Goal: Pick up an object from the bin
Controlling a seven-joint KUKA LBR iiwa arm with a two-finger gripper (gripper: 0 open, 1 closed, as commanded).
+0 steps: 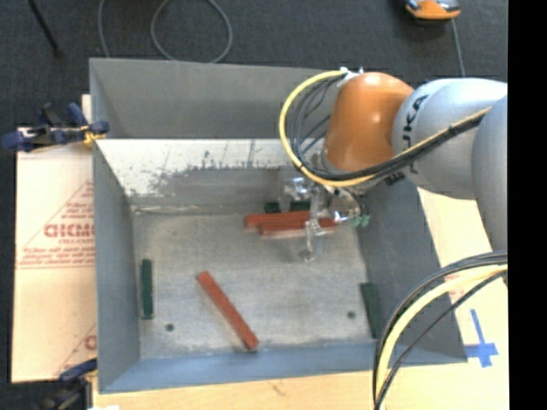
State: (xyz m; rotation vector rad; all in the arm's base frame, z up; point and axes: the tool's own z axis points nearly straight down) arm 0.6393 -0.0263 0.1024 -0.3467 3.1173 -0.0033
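My gripper point(313, 229) hangs over the back right part of the bin, under the orange wrist cover. Its fingers are shut on a red flat bar point(275, 222), which lies level and sticks out to the left of them. A second red bar point(227, 311) lies slanted on the bin floor at the front, left of the gripper. A small dark green piece point(273, 206) shows just behind the held bar.
A dark green bar point(147, 288) lies along the left wall. Another dark green bar point(369, 307) leans at the right wall near the front corner. The arm and its looped cables cover the bin's back right corner.
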